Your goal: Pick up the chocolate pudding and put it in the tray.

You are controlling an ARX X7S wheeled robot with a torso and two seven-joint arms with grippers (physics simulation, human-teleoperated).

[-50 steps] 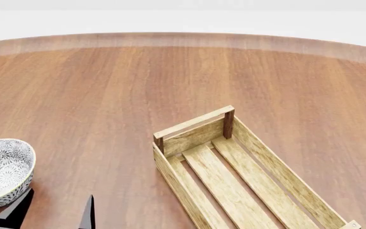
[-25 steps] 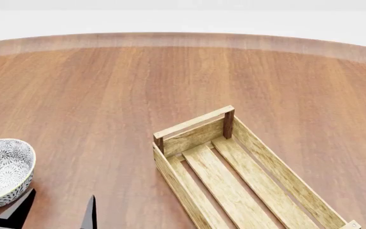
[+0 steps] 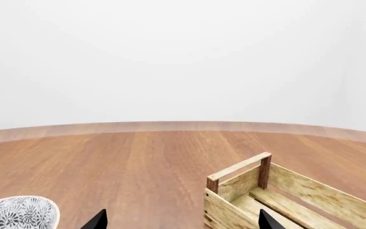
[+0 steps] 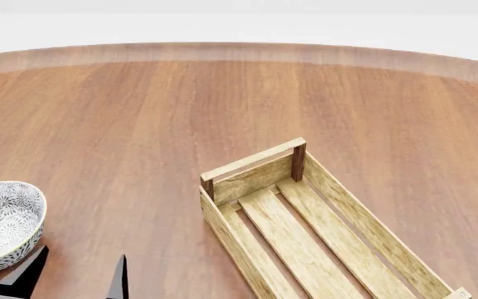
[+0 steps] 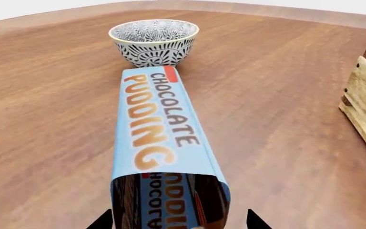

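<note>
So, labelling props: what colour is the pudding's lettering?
Orange, on the chocolate pudding's light-blue face; clearest in right wrist view.

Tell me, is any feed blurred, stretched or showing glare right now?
Right wrist view: the chocolate pudding is stretched by its closeness, its near end glossy with mirrored lettering. Head view: sharp, evenly lit, with soft shadows inside the tray. Left wrist view: clean, no glare.

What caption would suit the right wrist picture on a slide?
Light-blue chocolate pudding carton lying on the brown wooden table between open black fingers, its far end toward a white-and-grey patterned bowl.
</note>
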